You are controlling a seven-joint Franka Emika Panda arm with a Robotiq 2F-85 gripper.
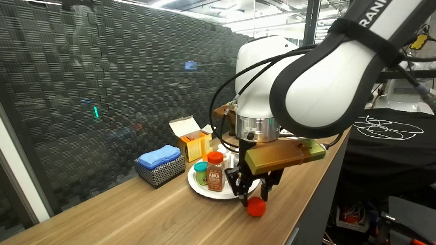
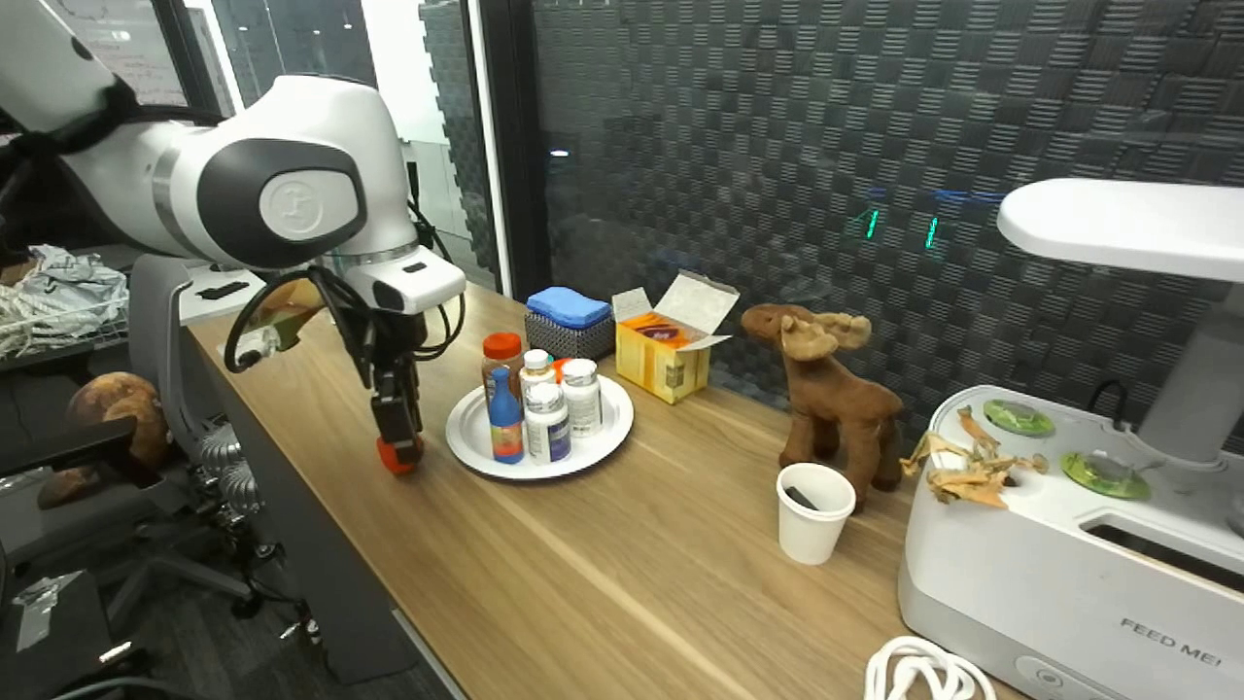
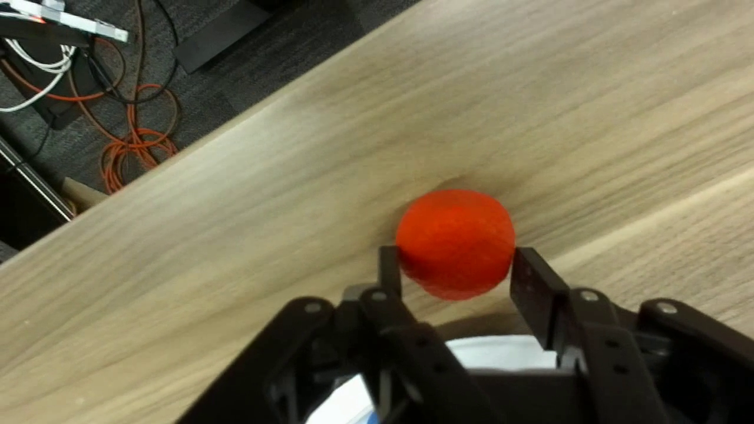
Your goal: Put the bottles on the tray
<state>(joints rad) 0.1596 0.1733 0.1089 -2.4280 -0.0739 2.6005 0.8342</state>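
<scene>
Dark grey foam tiles (image 2: 680, 146) line the wall behind a long wood-grain bench (image 2: 583, 583), along whose wall-side edge stands a yellow cardboard box (image 2: 646, 365) with its flaps up. Near that box rests a flat, round white plate (image 2: 466, 428), the tray, and on it every bottle in view: a clear spice jar with a red cap (image 1: 215, 175), a green jar with a teal lid (image 1: 201, 176), a blue squeeze bottle (image 2: 505, 418) and white-capped pill bottles (image 2: 547, 435). All stand upright, long axes vertical.

Between the plate and the bench's floor-side edge, the black two-fingered gripper (image 3: 456, 256) points down. Its fingers are part-way apart and stand either side of a small bright red ball (image 1: 256, 206); whether the ball touches the wood, I cannot tell.

Plate and bottles lie toward the wall-side edge from the gripper, the blue one seemingly nearest. That relation governs the coming move, I judge: the ball is no bottle, so closing the fingers on it here would fit.
</scene>
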